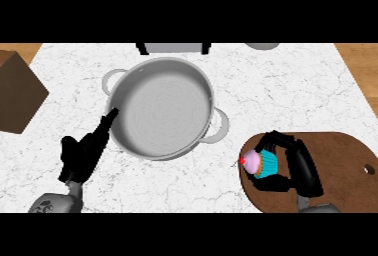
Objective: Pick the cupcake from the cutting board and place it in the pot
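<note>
— Nearest the lower edge, what did you see?

— Two grey forearms coming in. At about five o'clock, the right hand (pixel 299 167) lay on the round brown cutting board (pixel 336 172), its fingers and thumb curled round the cupcake (pixel 260 163).

— So where exactly was the cupcake?

— On the board's nine o'clock side, tipped over sideways within the hand: pink frosting with a red cherry pointing toward nine o'clock, turquoise wrapper toward three.

— And the pot?

— The pot (pixel 161 107) sat at about ten o'clock from the cupcake, well apart from it, on the white marble counter (pixel 295 85). It was a wide grey pot with a loop handle on each side, and nothing lay inside; only its bare base showed.

— The other hand?

— The left hand (pixel 85 152) was at the pot's eight o'clock, fingers straight and holding nothing, the fingertips touching or just beside the pot's rim; I couldn't tell which.

— Anything else?

— A brown box (pixel 18 97) at the counter's nine o'clock edge.
</note>
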You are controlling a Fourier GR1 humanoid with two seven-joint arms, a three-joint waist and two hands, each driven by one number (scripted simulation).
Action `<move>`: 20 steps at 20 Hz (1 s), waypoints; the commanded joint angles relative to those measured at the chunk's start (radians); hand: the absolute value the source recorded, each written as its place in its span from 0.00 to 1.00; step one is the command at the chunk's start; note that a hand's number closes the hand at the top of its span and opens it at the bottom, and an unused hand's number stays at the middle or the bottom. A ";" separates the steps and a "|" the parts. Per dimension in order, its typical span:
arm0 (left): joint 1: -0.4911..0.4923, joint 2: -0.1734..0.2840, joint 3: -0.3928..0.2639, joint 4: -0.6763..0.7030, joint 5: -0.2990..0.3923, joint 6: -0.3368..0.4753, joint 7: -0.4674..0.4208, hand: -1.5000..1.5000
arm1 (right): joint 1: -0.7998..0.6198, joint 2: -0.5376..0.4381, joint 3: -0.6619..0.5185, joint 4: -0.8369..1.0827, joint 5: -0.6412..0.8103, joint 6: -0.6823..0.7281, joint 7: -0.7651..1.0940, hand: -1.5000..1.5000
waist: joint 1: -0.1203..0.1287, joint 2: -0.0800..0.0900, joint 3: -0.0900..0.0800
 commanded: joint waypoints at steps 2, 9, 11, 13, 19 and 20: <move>0.031 -0.009 -0.029 -0.001 0.004 -0.032 0.044 0.50 | -0.010 0.005 0.098 -0.247 0.185 -0.029 0.263 1.00 | 0.000 0.006 -0.009; 0.019 -0.022 -0.014 -0.003 0.013 -0.040 0.067 0.50 | -0.305 0.086 0.132 -0.234 0.361 0.110 0.608 1.00 | 0.017 0.011 -0.008; -0.005 -0.043 -0.024 0.075 -0.017 -0.037 0.000 0.50 | -0.351 0.123 0.189 -0.255 0.422 0.164 0.726 1.00 | 0.009 0.012 -0.009; 0.013 -0.041 -0.032 0.027 -0.019 -0.034 0.031 0.50 | -0.474 0.156 0.172 -0.139 0.437 0.207 0.758 1.00 | 0.022 0.013 -0.008; 0.025 -0.029 -0.024 0.022 -0.022 -0.056 0.036 0.50 | -0.667 0.190 0.199 0.088 0.463 0.242 0.841 1.00 | 0.031 0.014 -0.007; -0.007 -0.053 -0.040 0.036 -0.029 -0.049 0.037 0.50 | -0.747 0.191 0.206 0.171 0.434 0.224 0.877 1.00 | 0.042 0.018 -0.008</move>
